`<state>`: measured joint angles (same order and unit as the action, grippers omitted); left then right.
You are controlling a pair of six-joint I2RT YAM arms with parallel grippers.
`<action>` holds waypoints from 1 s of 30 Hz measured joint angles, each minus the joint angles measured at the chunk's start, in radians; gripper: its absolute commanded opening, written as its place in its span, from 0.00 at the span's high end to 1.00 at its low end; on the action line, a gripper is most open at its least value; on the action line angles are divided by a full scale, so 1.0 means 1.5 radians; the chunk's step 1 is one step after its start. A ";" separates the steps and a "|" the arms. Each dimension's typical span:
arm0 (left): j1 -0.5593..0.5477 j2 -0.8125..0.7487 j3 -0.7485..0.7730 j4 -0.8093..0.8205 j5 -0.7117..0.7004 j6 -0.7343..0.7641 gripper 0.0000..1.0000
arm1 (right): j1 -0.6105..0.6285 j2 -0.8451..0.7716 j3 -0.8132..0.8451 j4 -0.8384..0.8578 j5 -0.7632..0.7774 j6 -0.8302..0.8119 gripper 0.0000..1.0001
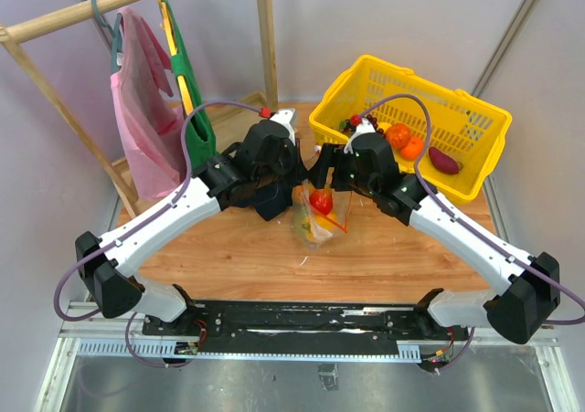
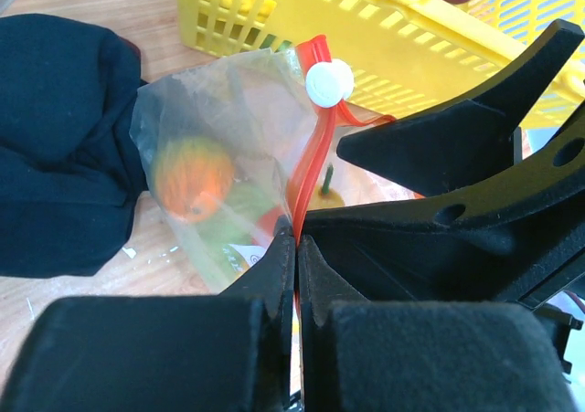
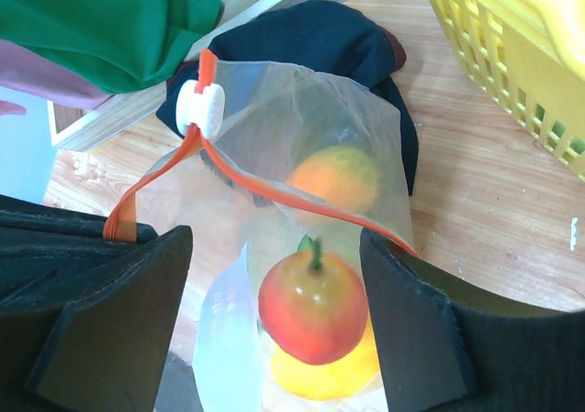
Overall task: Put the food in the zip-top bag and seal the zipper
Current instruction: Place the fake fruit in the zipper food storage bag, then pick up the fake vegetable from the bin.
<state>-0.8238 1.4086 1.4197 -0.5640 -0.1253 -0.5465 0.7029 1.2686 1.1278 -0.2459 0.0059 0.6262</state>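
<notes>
Now your left pincer is pinching the orange zipper on the clear bag, and your right pincer is standing wide around the red apple.

Robot lab booth; plain panel walls; aluminium rail

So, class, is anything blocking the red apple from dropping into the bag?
Nothing visible does. The apple sits at the open mouth of the bag, between the spread fingers of the right gripper, above a yellow fruit inside. The left gripper pinches the zipper.
</notes>
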 measured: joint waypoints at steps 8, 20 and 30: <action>0.000 -0.002 0.000 -0.001 0.000 0.000 1.00 | 0.000 -0.002 0.005 -0.016 0.002 -0.021 0.21; 0.000 -0.002 0.000 0.000 0.000 -0.001 1.00 | 0.000 -0.071 0.093 -0.166 -0.014 -0.089 0.26; 0.000 -0.002 0.000 0.000 0.000 -0.001 1.00 | 0.000 -0.082 0.109 -0.311 -0.014 -0.075 0.38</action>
<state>-0.8242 1.4052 1.4197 -0.5644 -0.1257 -0.5480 0.7029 1.1458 1.2911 -0.7124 -0.0158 0.5140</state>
